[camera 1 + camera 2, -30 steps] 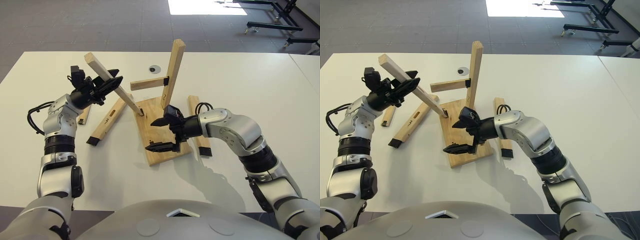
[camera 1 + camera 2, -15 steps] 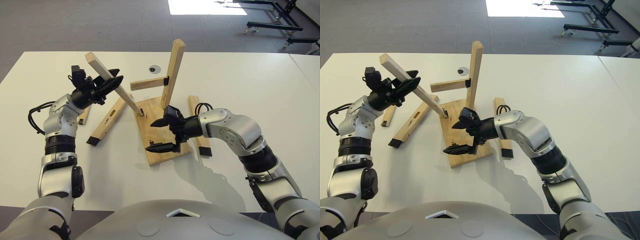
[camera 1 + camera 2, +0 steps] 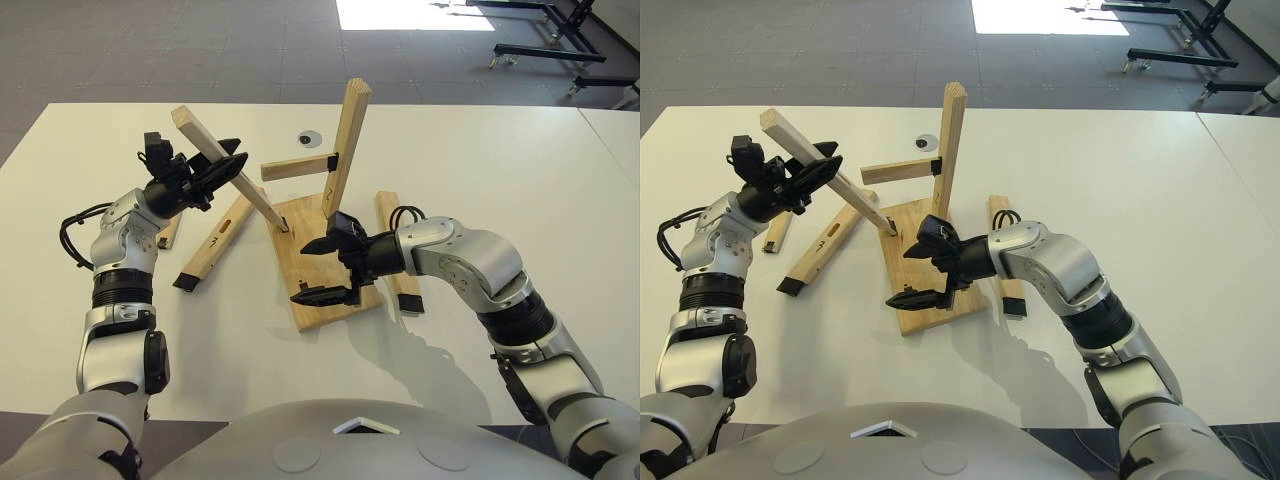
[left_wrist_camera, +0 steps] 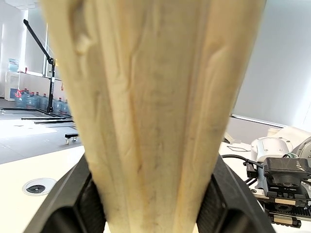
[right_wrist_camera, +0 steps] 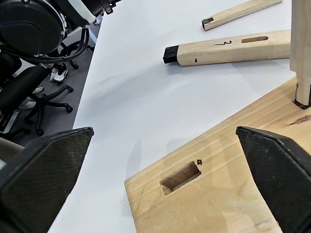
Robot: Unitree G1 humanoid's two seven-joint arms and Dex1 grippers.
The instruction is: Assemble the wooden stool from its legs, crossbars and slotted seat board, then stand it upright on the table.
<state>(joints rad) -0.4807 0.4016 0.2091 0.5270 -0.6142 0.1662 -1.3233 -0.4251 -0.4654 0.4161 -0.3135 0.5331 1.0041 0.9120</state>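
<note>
The slotted seat board [image 3: 330,290] lies flat mid-table. One leg [image 3: 346,150] stands in its far right slot, with a crossbar [image 3: 295,168] sticking out to the left. My left gripper [image 3: 215,172] is shut on a second leg [image 3: 225,165], tilted, its lower end at the board's far left slot [image 3: 283,228]. In the left wrist view that leg [image 4: 150,111] sits between the fingers [image 4: 73,199]. My right gripper [image 3: 308,270] hangs open just above the board's near part, over an empty slot [image 5: 180,175].
A loose leg [image 3: 215,243] lies left of the board, another [image 3: 398,250] right of it under my right wrist. A short crossbar [image 3: 168,232] lies by my left arm. A round grommet [image 3: 309,138] sits in the table behind.
</note>
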